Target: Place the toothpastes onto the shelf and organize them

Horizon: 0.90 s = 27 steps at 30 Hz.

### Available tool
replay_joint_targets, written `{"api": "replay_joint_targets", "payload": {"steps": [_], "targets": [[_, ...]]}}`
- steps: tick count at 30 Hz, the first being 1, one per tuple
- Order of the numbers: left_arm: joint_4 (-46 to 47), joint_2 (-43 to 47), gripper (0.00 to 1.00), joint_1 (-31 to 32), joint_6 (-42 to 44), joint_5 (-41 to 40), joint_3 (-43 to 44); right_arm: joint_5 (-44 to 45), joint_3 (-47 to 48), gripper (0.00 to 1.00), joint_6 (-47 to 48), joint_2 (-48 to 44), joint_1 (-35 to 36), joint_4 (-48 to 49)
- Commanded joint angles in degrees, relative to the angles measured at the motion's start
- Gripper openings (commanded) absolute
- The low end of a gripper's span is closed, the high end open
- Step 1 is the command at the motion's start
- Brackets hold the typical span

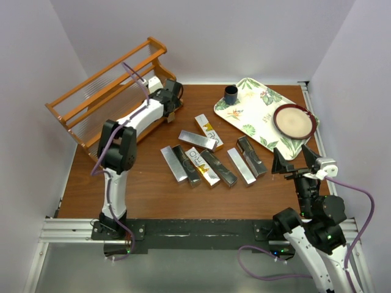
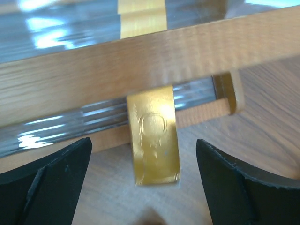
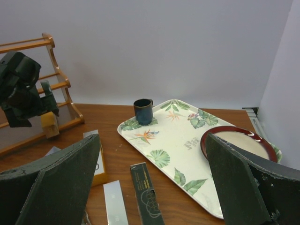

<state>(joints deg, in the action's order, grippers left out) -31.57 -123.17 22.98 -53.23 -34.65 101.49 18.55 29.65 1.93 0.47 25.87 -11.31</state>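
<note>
The shelf [image 1: 98, 91] stands at the back left. My left gripper [image 1: 173, 104] is at its right end, low by the bottom rail [image 2: 140, 61]. In the left wrist view the left gripper [image 2: 143, 143] is open. The end of a gold toothpaste carton [image 2: 152, 136] pokes out under the rail between the jaws, touching neither finger. Glossy silver shows behind the rails. Several toothpastes [image 1: 201, 165] lie loose on the table in silver, black and gold. My right gripper [image 1: 296, 160] hangs open and empty at the right, above a black carton [image 3: 147, 194] and a silver one [image 3: 115, 204].
A floral white tray [image 1: 250, 116] sits at the back right. On it are a dark cup [image 1: 231, 94] and a red-rimmed plate [image 1: 295, 121]. White walls close in the table on three sides.
</note>
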Motion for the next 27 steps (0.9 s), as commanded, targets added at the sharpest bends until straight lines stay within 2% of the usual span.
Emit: {"api": "replay_joint_targets", "payload": {"steps": [1, 7, 13, 20, 24, 27], "targets": [[9.4, 10.9, 1.00, 1.4, 4.5, 1.3, -6.1, 0.7, 1.1, 0.99, 0.3, -1.7, 0.1, 0.6], [15.4, 22.0, 1.00, 5.8, 7.1, 3.7, -17.8, 0.4, 1.2, 0.99, 0.5, -1.7, 0.1, 0.6], [19.4, 33.2, 1.00, 7.7, 11.1, 11.8, -30.1, 0.2, 1.2, 0.99, 0.7, -1.7, 0.2, 0.4], [26.6, 48.8, 1.00, 7.7, 21.7, 20.4, -45.1, -1.1, 1.5, 0.99, 0.6, -0.7, 0.2, 0.5], [27.7, 56.7, 1.00, 7.8, 26.9, 23.6, -50.9, -3.6, 3.9, 0.99, -0.7, 3.6, 0.1, -0.6], [27.1, 60.8, 1.00, 7.7, 30.1, 26.0, -53.6, -5.6, 7.6, 0.99, -3.5, 10.7, 0.1, -2.9]]}}
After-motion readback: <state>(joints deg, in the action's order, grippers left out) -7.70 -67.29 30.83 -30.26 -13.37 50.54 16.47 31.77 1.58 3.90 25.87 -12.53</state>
